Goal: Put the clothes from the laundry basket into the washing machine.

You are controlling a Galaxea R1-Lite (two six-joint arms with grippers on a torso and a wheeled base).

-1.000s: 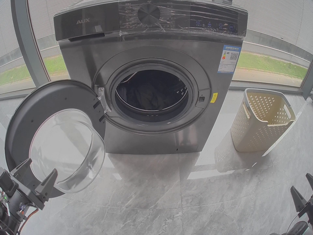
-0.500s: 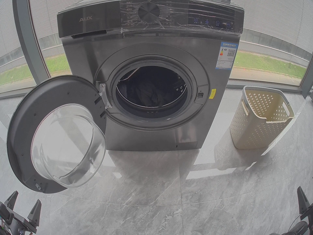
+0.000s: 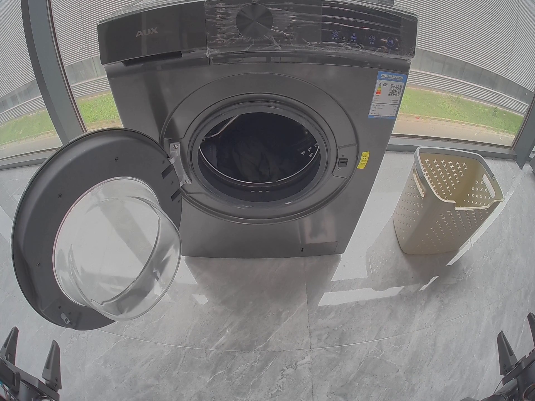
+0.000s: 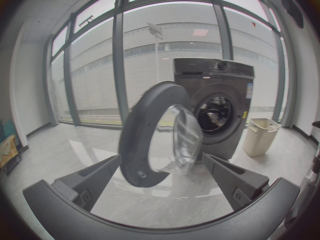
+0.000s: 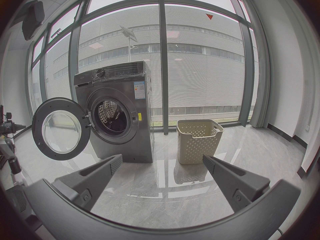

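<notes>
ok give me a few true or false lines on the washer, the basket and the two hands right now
1. The washing machine door is shut. False: it is swung wide open to the robot's left.
2. Dark clothes lie inside the drum. True.
3. The laundry basket lies tipped on its side. False: it stands upright on the floor, right of the machine.
4. The left hand is open and holds nothing. True.
5. The right hand grips the basket's rim. False: it is open, empty and apart from the basket.
</notes>
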